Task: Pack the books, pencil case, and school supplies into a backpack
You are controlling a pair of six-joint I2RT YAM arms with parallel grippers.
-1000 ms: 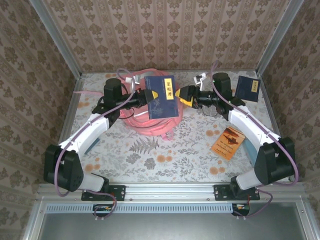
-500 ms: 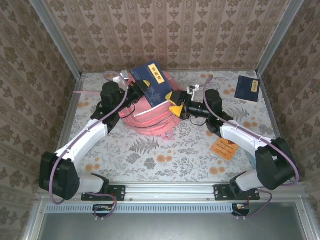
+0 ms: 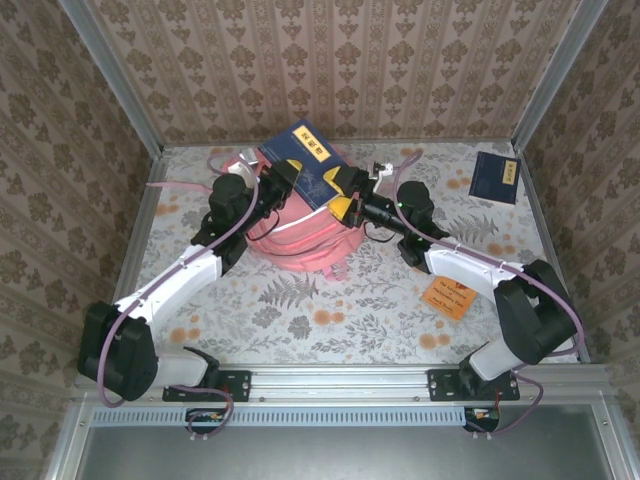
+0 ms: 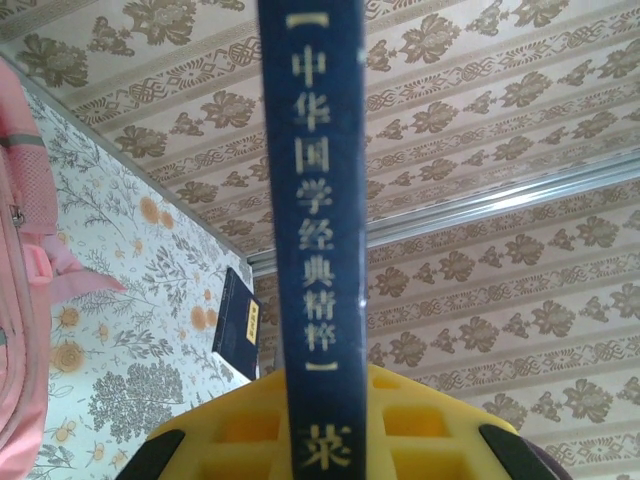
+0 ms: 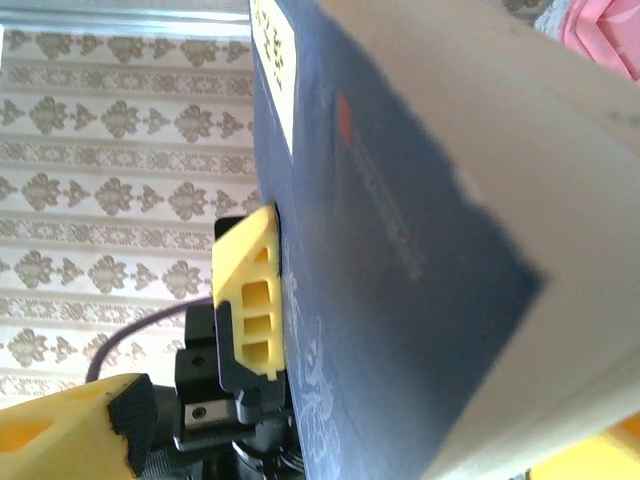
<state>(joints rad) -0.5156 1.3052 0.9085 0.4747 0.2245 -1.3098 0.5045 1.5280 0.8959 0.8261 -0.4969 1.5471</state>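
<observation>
The pink backpack point(image 3: 300, 235) lies at the back middle of the table, its side also in the left wrist view point(image 4: 15, 300). My left gripper point(image 3: 283, 180) is shut on a navy book point(image 3: 305, 162), held tilted above the backpack; its spine point(image 4: 315, 200) rises from my yellow fingers point(image 4: 420, 430). My right gripper point(image 3: 345, 195) is open at the book's right edge. In the right wrist view the cover point(image 5: 400, 250) lies between the spread fingertips point(image 5: 90, 420). A second navy book point(image 3: 497, 177) lies back right, and an orange book point(image 3: 450, 297) lies right of centre.
Metal frame rails point(image 3: 150, 190) and wallpapered walls close in the floral table on three sides. The right arm's forearm point(image 3: 470, 265) stretches across the table beside the orange book. Purple cables loop near both wrists.
The left gripper has carried the navy book back and tilted it over the backpack. The right gripper has swung left from mid-table to the book's right edge, jaws spread around it.
</observation>
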